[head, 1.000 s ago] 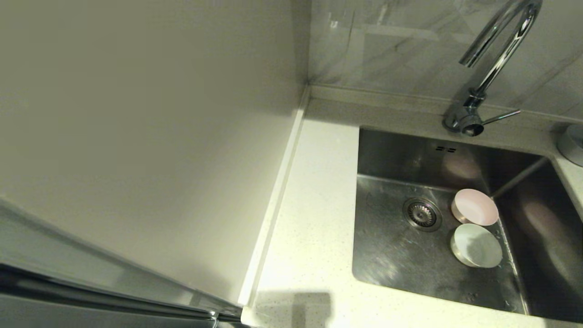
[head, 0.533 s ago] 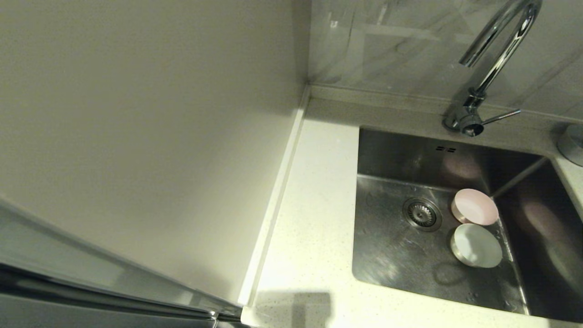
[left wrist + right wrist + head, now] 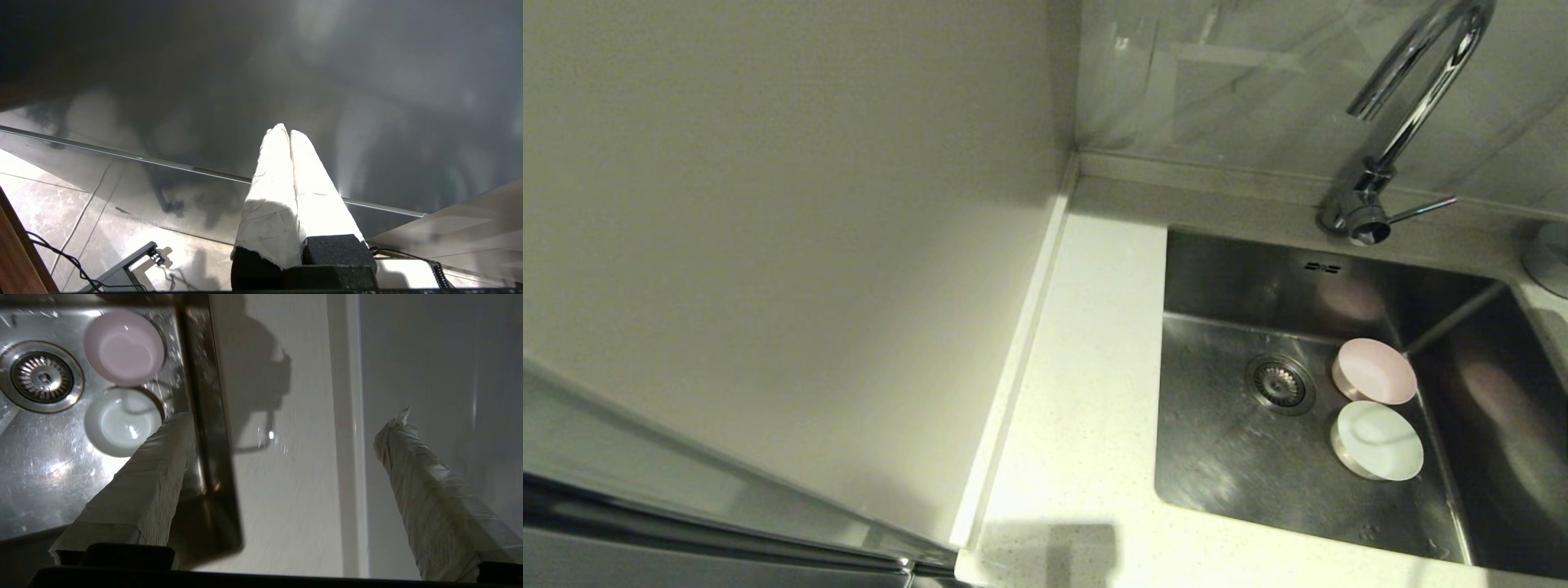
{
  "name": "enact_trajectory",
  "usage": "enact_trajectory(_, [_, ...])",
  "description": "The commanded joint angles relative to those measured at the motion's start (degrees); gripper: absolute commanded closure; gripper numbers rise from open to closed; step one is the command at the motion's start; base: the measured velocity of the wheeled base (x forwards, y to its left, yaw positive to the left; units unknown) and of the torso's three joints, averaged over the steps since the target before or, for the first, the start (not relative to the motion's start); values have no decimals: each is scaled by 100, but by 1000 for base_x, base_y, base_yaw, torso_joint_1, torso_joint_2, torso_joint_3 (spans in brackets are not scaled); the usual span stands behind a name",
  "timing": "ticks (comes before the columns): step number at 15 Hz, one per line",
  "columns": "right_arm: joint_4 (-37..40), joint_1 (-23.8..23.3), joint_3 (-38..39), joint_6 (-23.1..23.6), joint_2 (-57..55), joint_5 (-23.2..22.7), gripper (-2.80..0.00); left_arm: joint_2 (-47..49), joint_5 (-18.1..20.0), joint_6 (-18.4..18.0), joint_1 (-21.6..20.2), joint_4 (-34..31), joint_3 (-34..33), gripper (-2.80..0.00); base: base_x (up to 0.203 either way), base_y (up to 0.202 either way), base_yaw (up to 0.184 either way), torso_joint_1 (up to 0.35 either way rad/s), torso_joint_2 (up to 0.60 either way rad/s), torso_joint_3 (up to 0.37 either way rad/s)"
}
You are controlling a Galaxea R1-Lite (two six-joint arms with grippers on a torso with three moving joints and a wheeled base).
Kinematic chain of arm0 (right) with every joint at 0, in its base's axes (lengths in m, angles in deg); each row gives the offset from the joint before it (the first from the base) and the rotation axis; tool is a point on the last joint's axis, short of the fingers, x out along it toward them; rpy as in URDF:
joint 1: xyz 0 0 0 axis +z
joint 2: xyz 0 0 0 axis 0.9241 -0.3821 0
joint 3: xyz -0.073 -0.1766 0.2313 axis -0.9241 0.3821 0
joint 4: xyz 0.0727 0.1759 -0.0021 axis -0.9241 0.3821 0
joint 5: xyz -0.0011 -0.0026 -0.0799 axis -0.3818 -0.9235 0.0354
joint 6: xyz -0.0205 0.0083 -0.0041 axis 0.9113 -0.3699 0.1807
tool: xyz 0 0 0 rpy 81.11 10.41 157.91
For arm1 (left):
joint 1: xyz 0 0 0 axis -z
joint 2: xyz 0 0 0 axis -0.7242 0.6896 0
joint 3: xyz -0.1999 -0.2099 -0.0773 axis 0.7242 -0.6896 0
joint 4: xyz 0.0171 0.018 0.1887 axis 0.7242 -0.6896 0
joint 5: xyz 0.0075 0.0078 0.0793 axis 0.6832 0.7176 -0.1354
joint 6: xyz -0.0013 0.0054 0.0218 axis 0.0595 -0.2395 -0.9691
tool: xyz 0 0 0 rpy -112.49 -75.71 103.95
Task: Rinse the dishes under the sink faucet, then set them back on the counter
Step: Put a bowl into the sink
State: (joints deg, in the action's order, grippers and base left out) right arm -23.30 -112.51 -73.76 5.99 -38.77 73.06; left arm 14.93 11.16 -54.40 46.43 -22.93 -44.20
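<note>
Two of the dishes lie in the sink [image 3: 1225,457], right of the drain strainer [image 3: 1280,382]: a pale pink bowl [image 3: 1374,371] and, nearer me, a pale mint-white bowl [image 3: 1378,439]. The blue bowl is out of view. The chrome faucet [image 3: 1413,98] arches above the sink's back edge, and no water shows. Neither gripper appears in the head view. My right gripper [image 3: 288,416] is open and empty over the counter [image 3: 294,490] beside the sink. One of its fingers [image 3: 155,473] only looks near the mint-white bowl [image 3: 120,422] and the pink bowl [image 3: 124,347] in the wrist view. My left gripper [image 3: 286,131] is shut and empty, parked low.
The speckled counter [image 3: 1086,367] runs left of the sink to a smooth off-white panel [image 3: 792,245]. The faucet's lever [image 3: 1421,210] sticks out to the right. A round grey object [image 3: 1547,257] sits at the back right corner. A raised edge [image 3: 347,437] borders the counter under my right gripper.
Both bowls stay put. Only shadows and reflections shift in the basin: a ring-shaped shadow that showed on the sink floor half a second ago is gone.
</note>
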Motion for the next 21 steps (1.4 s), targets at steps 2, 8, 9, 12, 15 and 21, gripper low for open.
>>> enact_trajectory(2, [-136,-682,-1196,1215,-1494,-1409,-280,-18,-2,4,6,2,0,0,0,0,0,0,0,0])
enact_trajectory(8, [-1967,-964,-1373,3341,-2714,-2343,-280,-18,-2,4,-2,2,0,0,0,0,0,0,0,0])
enact_trajectory(9, [-1873,-866,-1372,3349,-2723,-2344,-280,-20,-2,4,-2,2,0,0,0,0,0,0,0,0])
enact_trajectory(12, [-1636,-538,-1364,3328,-2597,-2336,-280,-18,-2,-1,-2,2,0,0,0,0,0,0,0,0])
enact_trajectory(15, [-1552,-217,-1283,3290,-2333,-2373,-280,-26,-2,2,-1,2,0,0,0,0,0,0,0,0])
enact_trajectory(21, [-1540,712,-1316,3127,-2578,-1934,-280,-18,-2,3,-2,2,0,0,0,0,0,0,0,0])
